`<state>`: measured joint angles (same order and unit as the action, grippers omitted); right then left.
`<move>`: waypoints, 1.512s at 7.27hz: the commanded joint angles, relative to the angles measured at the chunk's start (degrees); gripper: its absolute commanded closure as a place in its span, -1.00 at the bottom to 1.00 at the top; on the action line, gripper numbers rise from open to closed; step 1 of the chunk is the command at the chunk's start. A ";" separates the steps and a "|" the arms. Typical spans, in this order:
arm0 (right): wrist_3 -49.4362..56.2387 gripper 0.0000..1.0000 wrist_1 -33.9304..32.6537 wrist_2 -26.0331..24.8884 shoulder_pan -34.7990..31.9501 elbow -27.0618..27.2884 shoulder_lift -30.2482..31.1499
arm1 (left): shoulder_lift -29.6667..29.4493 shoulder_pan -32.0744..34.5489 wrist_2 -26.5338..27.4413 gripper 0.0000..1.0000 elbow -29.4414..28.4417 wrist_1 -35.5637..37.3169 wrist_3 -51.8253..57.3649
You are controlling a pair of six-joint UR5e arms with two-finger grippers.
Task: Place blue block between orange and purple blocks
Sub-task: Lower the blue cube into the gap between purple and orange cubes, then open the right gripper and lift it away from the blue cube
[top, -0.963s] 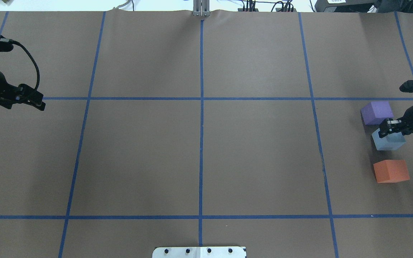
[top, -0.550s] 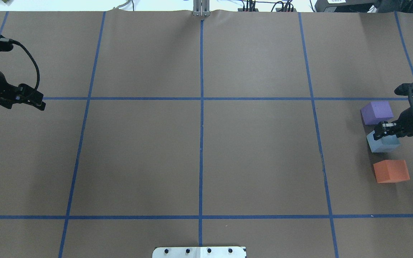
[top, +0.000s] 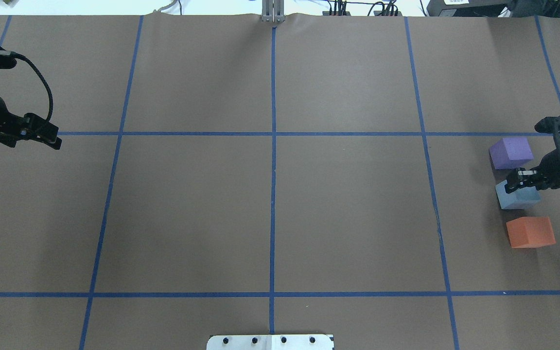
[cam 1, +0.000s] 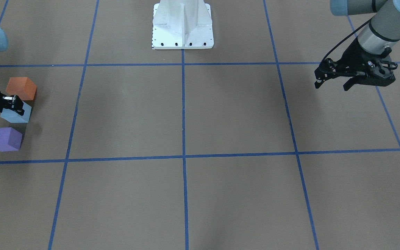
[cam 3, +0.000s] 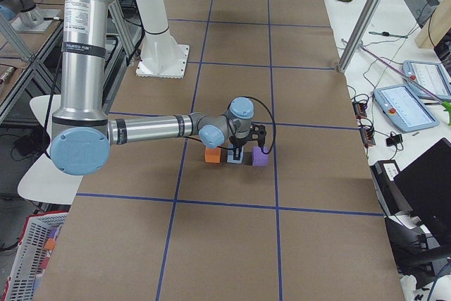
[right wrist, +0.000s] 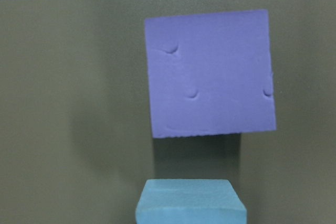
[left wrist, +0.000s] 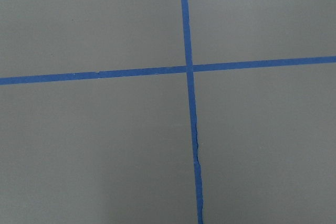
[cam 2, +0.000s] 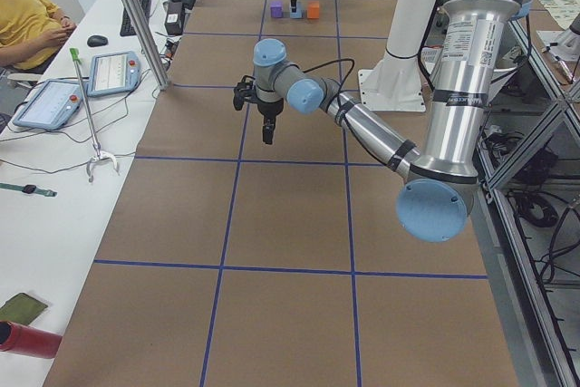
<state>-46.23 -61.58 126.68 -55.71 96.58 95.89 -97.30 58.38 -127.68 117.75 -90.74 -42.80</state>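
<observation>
The blue block [top: 516, 198] sits in the gap between the purple block [top: 511, 152] and the orange block [top: 530, 232], at the desk's [top: 348, 209] far right edge in the overhead view. The three form a short row. A strip of bare desk shows on each side of the blue block, so it touches neither neighbour. It is set slightly off the line of the other two, toward the desk's middle. The right end effector [top: 517, 181] is clenched on the blue block from above, its black fingers covering the block's top. Whether the block's base rests on the desk I cannot tell. The right wrist view shows the purple block straight ahead, its top dented.

The left end effector [cam 1: 331, 85] hangs released, fingers spread, above the desk at the opposite end, over a crossing of blue tape lines [left wrist: 189, 69]. The robot's white base [cam 1: 182, 24] stands at the middle of the near edge. Beyond the desk's far edge, a person in yellow [cam 2: 27, 24] sits by a tablet [cam 2: 113, 70].
</observation>
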 commanded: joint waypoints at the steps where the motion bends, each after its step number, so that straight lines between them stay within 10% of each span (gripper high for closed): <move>1: -0.87 1.00 0.06 -0.12 -0.02 0.02 0.61 | 0.00 -0.02 0.06 -1.00 0.28 0.03 -0.79; 3: -1.83 -0.99 0.06 -0.21 0.16 0.27 0.18 | 0.00 -0.02 0.06 -1.00 0.28 -0.05 -0.79; 7: -1.23 -1.00 0.15 0.05 -1.76 2.64 0.08 | 0.00 -0.20 0.06 -1.00 -0.07 -0.05 -0.79; 11: 10.39 -1.00 -1.25 8.99 -19.22 6.97 2.11 | 0.35 0.24 0.59 -1.00 0.37 0.03 2.53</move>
<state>-42.97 -62.03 131.94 -69.00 103.66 97.59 -97.09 58.46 -127.24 117.98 -90.77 -42.35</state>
